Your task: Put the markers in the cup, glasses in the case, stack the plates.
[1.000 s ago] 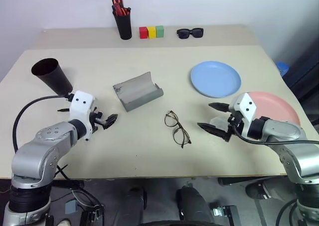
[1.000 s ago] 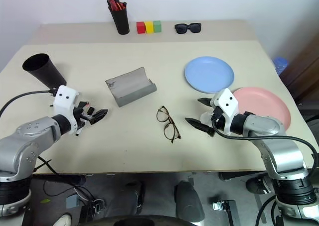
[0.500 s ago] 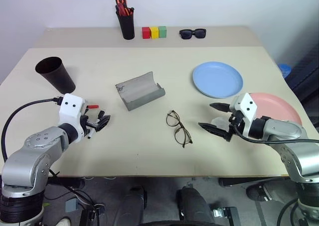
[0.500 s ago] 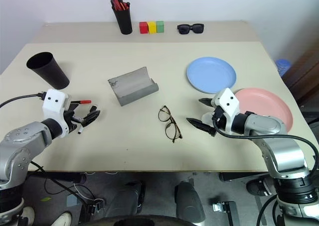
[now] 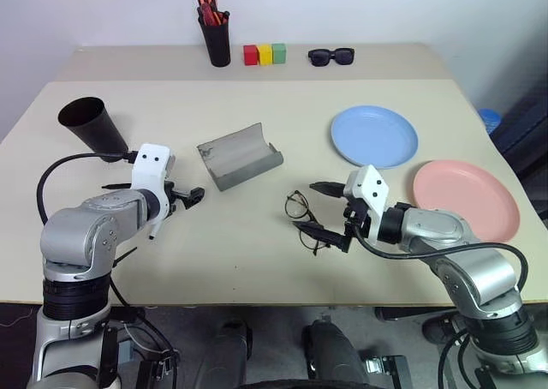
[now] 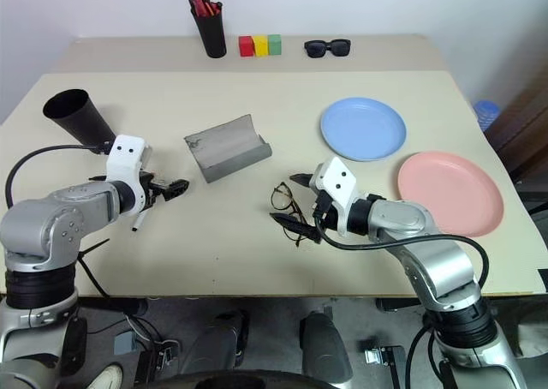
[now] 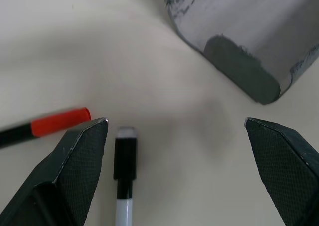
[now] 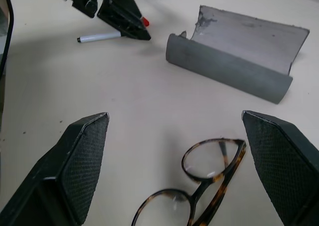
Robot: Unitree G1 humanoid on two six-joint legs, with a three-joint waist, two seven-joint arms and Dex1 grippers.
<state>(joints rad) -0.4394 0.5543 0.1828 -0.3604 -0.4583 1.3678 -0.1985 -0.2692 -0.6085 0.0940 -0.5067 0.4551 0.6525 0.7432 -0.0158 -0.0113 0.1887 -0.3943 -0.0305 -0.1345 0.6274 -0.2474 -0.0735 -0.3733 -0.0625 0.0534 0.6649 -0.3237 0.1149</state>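
Step in hand: approach for two pickups. The right gripper (image 5: pixel 324 209), fingers wide and empty, brackets the glasses (image 8: pixel 204 193) lying on the counter (image 5: pixel 257 260) near the open case (image 5: pixel 240 155). The left gripper (image 7: pixel 174 151), fingers wide, hovers over the markers (image 7: pixel 124 156) beside the cup (image 5: pixel 92 128). Next: lower, then close.

case (image 8: pixel 239 52): matt grey, scuffed | glasses (image 8: pixel 199 186): glossy tortoiseshell, probably plastic | fingers (image 8: pixel 75 171): textured black

Open right gripper (image 6: pixel 295 204) at the glasses (image 6: pixel 288 211)
Its black fingers straddle the frames; the grey case (image 6: pixel 226 147) lies open nearby
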